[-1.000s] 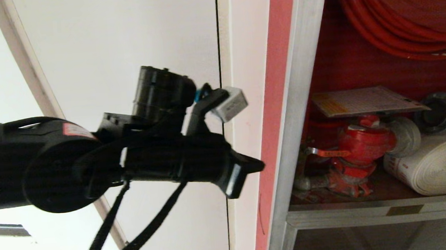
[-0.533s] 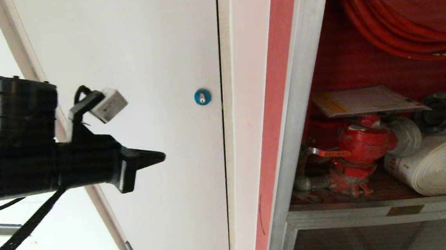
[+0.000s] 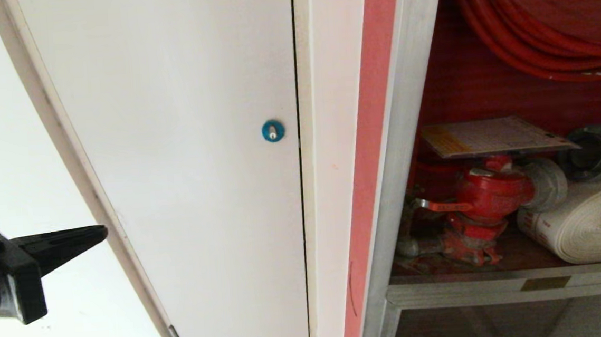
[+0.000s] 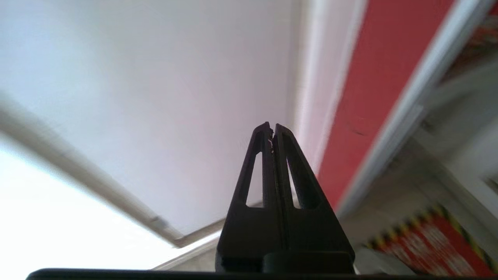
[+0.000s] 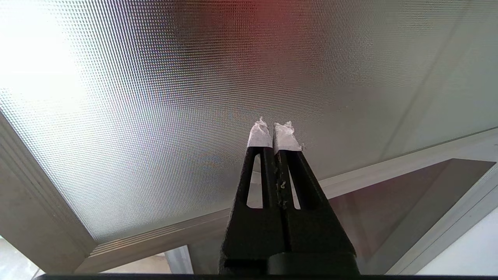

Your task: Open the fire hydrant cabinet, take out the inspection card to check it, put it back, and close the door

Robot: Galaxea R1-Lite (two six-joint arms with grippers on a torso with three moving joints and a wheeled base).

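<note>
Fire hydrant cabinet (image 3: pixel 409 129) stands open; inspection card (image 3: pixel 494 136) lies flat atop red valve (image 3: pixel 484 192). Left gripper (image 4: pixel 272 130) and right gripper (image 5: pixel 274 130): jaws closed, empty. Risk: card perched loosely, a nudge could drop it behind the valve.

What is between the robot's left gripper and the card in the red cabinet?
The left gripper, fingers shut, is far left of the inspection card, which lies on the red valve. Between them stand the white panel and the cabinet's silver frame. The opening itself looks uncovered.
</note>
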